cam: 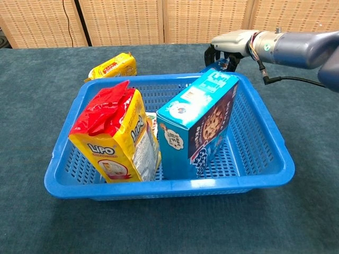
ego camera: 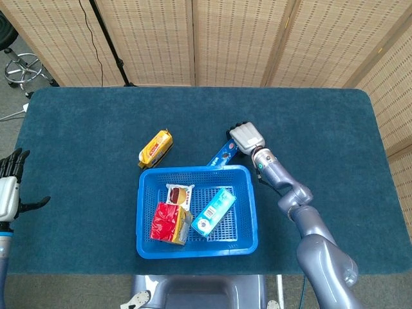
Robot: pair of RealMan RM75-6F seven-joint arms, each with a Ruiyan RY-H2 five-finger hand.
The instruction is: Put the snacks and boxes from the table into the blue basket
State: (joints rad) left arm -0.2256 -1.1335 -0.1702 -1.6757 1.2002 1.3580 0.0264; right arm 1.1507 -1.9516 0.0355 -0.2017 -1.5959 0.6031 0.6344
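My right hand (ego camera: 246,137) curls its fingers over the far end of a blue cookie pack (ego camera: 221,155) just behind the blue basket (ego camera: 252,206). In the chest view the right hand (cam: 233,42) grips that blue pack (cam: 221,63), which is mostly hidden by the basket's back rim (cam: 175,186). A yellow snack pack (ego camera: 156,147) lies on the cloth behind the basket's left corner, also visible as the yellow snack pack (cam: 112,65). My left hand (ego camera: 8,192) hovers at the table's far left edge, fingers spread, holding nothing.
Inside the basket stand a red-and-yellow LiPO bag (cam: 114,135), a light blue cookie box (cam: 198,119) leaning right, and a small flat snack (ego camera: 179,192). Dark blue cloth covers the table (ego camera: 335,129). Wicker screens stand behind it.
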